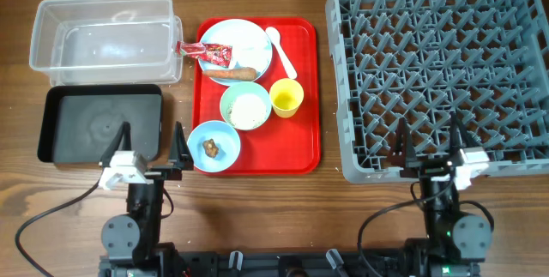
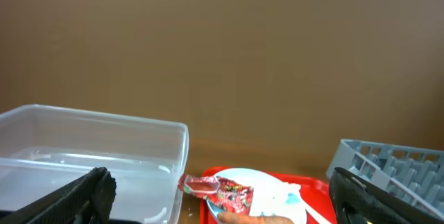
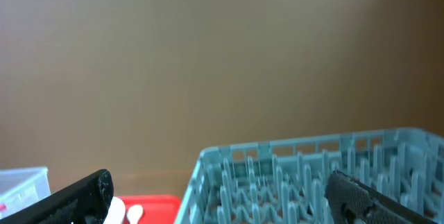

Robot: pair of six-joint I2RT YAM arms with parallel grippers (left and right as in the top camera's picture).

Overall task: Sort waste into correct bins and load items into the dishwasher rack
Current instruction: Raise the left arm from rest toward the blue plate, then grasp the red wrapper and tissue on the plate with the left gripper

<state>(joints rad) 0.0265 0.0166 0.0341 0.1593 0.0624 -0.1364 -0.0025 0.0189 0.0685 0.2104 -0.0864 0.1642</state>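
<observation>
The red serving tray [image 1: 302, 97] holds a pale blue plate [image 1: 230, 35] with a red foil wrapper [image 1: 206, 51], crumpled white paper [image 1: 254, 51] and a carrot-like stick [image 1: 238, 74]. A white spoon [image 1: 281, 51], yellow cup [image 1: 286, 97], green bowl of rice [image 1: 246, 105] and blue bowl [image 1: 214, 147] with a brown lump [image 1: 210, 147] are there too. The clear tub [image 1: 103, 37] and black tray [image 1: 99, 123] lie left. The grey rack [image 1: 442, 71] stands right. My left gripper [image 1: 147, 143] and right gripper [image 1: 429, 143] are open and empty near the front edge. The wrapper [image 2: 220, 192] shows in the left wrist view.
The wooden table runs along the front, where both arm bases and their cables sit. In the right wrist view the rack [image 3: 312, 175] fills the lower right and the red tray's corner [image 3: 149, 207] shows at lower left.
</observation>
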